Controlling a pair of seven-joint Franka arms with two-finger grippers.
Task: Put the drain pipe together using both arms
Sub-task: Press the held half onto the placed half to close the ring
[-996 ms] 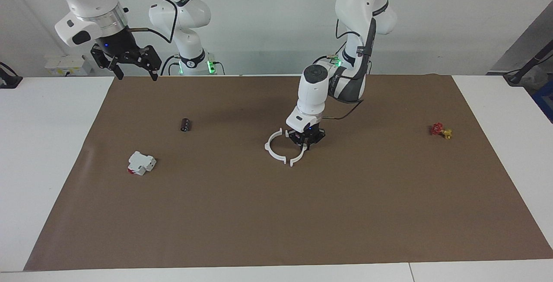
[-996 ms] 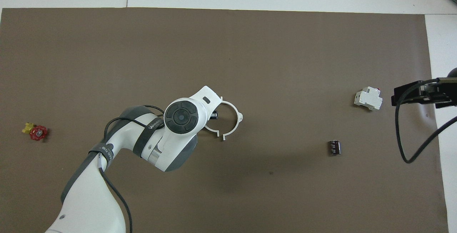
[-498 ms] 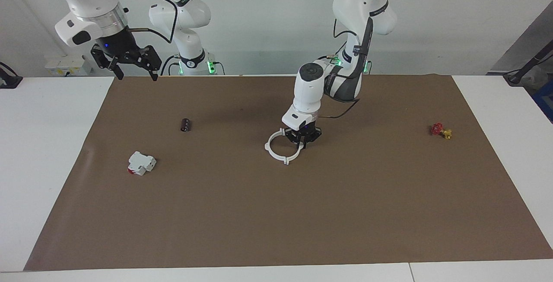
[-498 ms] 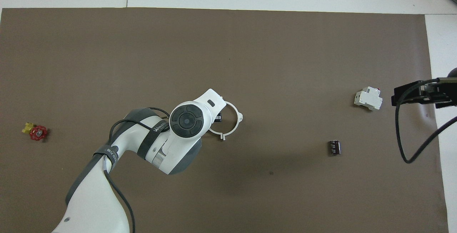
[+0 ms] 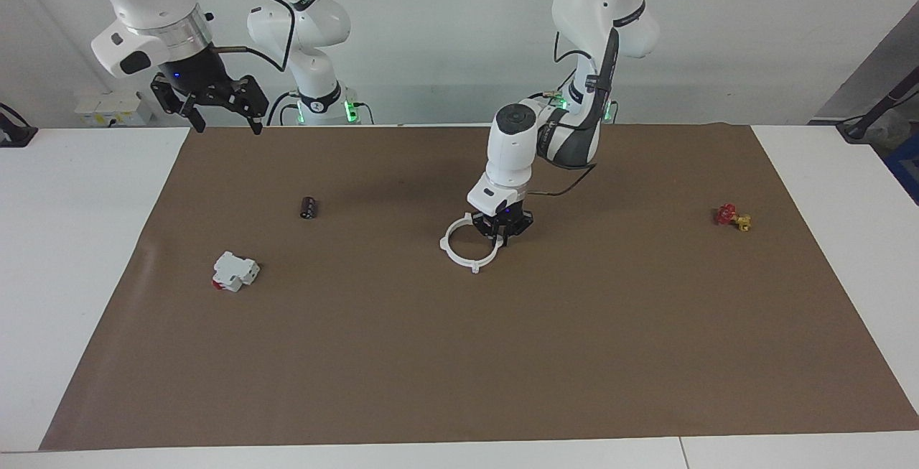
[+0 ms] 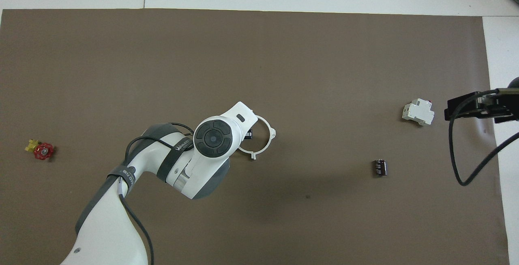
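Note:
The drain pipe's two white half-rings (image 5: 451, 258) lie together as one closed ring on the brown mat, near the table's middle; it also shows in the overhead view (image 6: 274, 134). My left gripper (image 5: 505, 233) is down at the ring's edge toward the left arm's end, shut on the half-ring there. In the overhead view the left wrist hides most of that gripper and part of the ring. My right gripper (image 5: 226, 124) is open and empty, held high over the mat's edge at the right arm's end, where that arm waits.
A white block with a red part (image 5: 235, 271) (image 6: 418, 112) and a small dark cylinder (image 5: 309, 207) (image 6: 380, 167) lie toward the right arm's end. A small red and yellow valve (image 5: 732, 217) (image 6: 40, 150) lies toward the left arm's end. The brown mat (image 5: 459, 354) covers the table.
My left gripper slid its half-ring toward the right arm's end until it met the other half. The gap between them closed into one ring. The right arm has not moved.

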